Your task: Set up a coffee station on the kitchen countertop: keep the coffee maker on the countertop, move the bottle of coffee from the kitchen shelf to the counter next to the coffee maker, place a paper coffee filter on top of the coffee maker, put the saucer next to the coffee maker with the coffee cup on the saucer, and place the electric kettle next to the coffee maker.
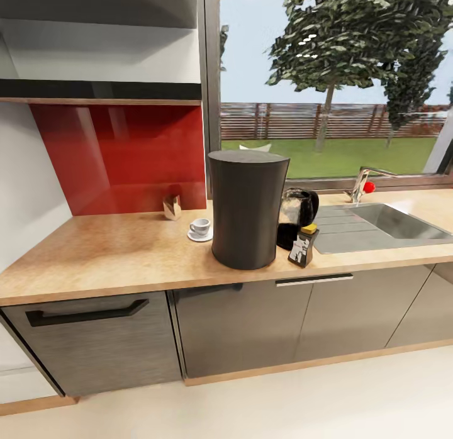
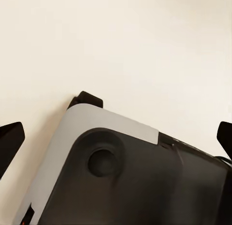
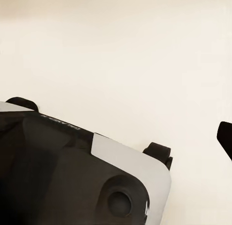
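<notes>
We face the bench [image 1: 113,250], the long light wood worktop over dark cabinets, with the coffee maker [image 1: 246,207] standing at the centre of the frame. The electric kettle [image 1: 297,216] sits just right of it and a little behind, and the bottle of coffee [image 1: 302,244] stands in front of the kettle, close to the drum's lower right. Left of the drum, the coffee cup [image 1: 201,226] rests on the saucer [image 1: 200,236]. A small beige box [image 1: 172,207] stands by the red backsplash, left of centre. Whether there is a paper filter on the drum's flat top we cannot make out.

The left wrist view looks down at pale floor and the robot's base; the left end effector [image 2: 116,138] has dark fingertips at opposite edges of the frame, so it is spread wide and empty. In the right wrist view one fingertip [image 3: 225,138] shows at the right edge, and we cannot tell the right end effector's spread.

We cannot tell whether the filter is a piece left; no other seems to be. If it is, to do it well, we should find it first, pinch it lightly by an edge, and lay it flat and centred on the drum without nudging the bottle or cup.
</notes>
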